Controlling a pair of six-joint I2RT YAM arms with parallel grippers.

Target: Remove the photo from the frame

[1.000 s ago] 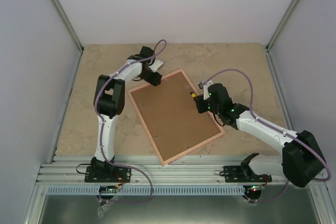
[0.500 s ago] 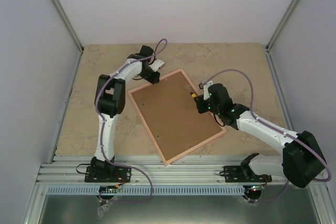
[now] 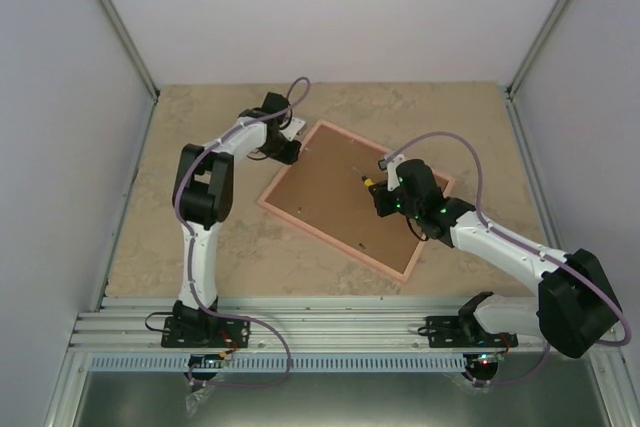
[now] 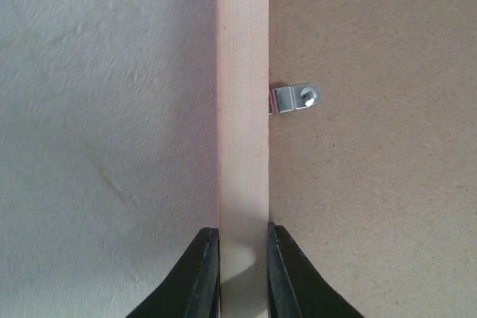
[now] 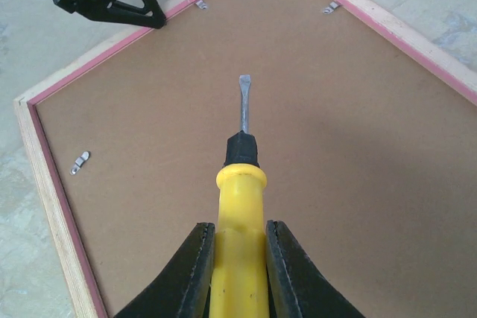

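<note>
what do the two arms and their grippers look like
The left arm and right arm are white tubes with bulky black joints. A thin purple cable loops along each. The left gripper and right gripper have smooth black fingers tapering to narrow tips. Small green lights glow near the right wrist.

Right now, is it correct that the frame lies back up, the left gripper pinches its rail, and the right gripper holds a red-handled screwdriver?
Only the colour is wrong: the right wrist view shows the right gripper holding a yellow-handled screwdriver. The frame lies back up, the left gripper pinching its rail.
</note>
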